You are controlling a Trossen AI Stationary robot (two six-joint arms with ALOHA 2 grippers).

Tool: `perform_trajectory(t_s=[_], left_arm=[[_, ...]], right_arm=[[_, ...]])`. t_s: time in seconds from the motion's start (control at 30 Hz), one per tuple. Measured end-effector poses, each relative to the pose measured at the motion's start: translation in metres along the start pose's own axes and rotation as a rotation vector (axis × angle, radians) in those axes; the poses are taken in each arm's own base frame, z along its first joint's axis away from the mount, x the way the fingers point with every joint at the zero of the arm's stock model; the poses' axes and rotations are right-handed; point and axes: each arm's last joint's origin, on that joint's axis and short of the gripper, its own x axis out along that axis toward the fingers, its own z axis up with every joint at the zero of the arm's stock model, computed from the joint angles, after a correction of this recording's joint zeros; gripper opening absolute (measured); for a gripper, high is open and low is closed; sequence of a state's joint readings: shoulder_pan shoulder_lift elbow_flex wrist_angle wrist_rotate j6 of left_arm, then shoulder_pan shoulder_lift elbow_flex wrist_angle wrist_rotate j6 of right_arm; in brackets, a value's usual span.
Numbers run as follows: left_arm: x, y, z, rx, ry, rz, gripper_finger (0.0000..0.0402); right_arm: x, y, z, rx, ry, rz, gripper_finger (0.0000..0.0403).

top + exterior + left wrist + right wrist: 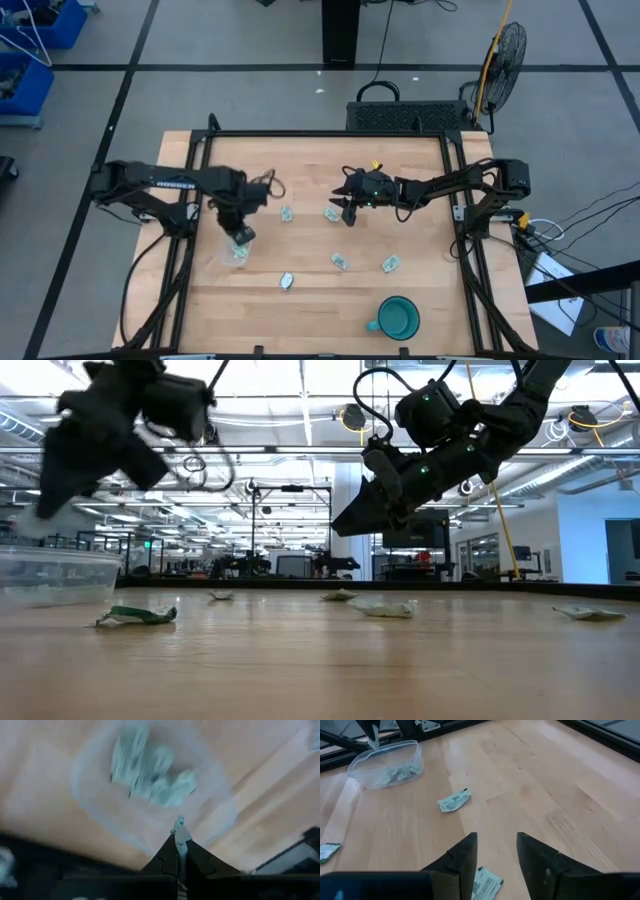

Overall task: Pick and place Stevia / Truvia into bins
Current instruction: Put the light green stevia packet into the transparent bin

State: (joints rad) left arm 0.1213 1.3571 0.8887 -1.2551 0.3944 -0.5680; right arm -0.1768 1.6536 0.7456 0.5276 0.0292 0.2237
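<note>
High view shows a wooden table (320, 300) with two dark arms reaching inward from either side. On the left side, the left gripper (240, 234) hangs just above a clear plastic tub (236, 251), its fingers clenched on a pale sachet (180, 832) that sticks out beyond the fingertips, directly over the tub's opening. Several crumpled green-and-white Stevia sachets (150, 775) already lie inside the tub. Near the table's middle, the right gripper (348, 212) hovers above the wood with its fingers spread apart and nothing between them; a loose sachet (486, 884) lies on the table just under those fingers. More sachets are scattered on the wood: one (286, 214) between the two grippers, one (287, 281) toward the front beside the tub, and two (340, 261) further right, the second (390, 264) near a teal mug (398, 318) standing at the front right of the table.
</note>
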Motion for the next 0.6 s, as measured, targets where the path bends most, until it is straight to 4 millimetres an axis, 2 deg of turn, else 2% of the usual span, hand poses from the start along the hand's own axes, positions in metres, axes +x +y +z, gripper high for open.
perform_trajectory(t_s=[0.1, 0.23, 0.37, 0.6], left_arm=[[0.018, 0.004, -0.006, -0.1, 0.054, 0.019, 0.0004], [0.032, 0.002, -0.012, -0.08, 0.12, -0.031, 0.0022], [0.036, -0.005, -0.013, 0.008, 0.086, -0.034, 0.0046], [0.037, -0.008, -0.011, 0.033, 0.042, -0.024, 0.008]], right_arm=[[0.0, 0.0, 0.0, 0.0, 0.001, 0.0, 0.013], [0.0, 0.0, 0.0, 0.0, 0.001, 0.0, 0.013], [0.0, 0.0, 0.0, 0.0, 0.002, -0.001, 0.013], [0.0, 0.0, 0.0, 0.0, 0.002, 0.0, 0.013]])
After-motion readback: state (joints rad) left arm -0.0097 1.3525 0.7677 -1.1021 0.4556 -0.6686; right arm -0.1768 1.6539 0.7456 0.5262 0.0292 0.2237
